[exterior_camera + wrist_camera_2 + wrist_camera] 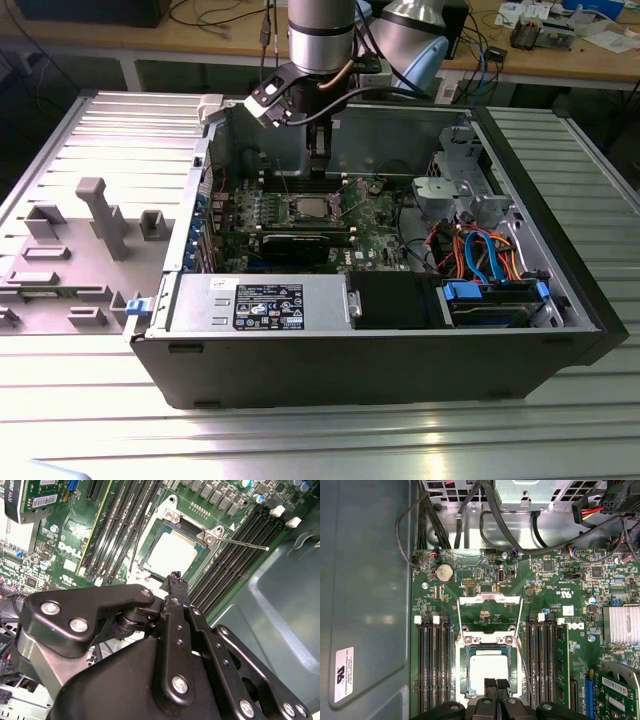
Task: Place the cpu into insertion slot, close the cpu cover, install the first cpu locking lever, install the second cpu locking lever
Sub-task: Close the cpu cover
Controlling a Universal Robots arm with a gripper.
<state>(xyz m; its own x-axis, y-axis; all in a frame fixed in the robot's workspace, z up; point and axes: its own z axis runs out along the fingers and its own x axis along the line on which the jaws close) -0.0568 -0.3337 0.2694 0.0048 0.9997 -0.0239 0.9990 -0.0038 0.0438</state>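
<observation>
The cpu (489,672) lies flat in the insertion slot (462,672), its silver top facing up; it also shows in the second wrist view as a pale square, the cpu (172,555), and in the exterior view as the cpu (305,208). The cpu cover (490,600) stands flipped back open from its hinge beside the socket. Two thin locking levers (520,630) are raised along its sides; one lever (245,544) sticks out free over the memory slots. My gripper (495,684) hovers just above the chip's edge, fingers shut together with nothing between them; it is also seen as the gripper (175,577) and the gripper (318,165).
Black memory slots (432,670) flank the socket on both sides. A black graphics card (305,242) lies in front of the socket in the exterior view. Cables (480,250) and a drive cage (460,190) fill the case's right side. A grey fixture tray (90,230) sits left.
</observation>
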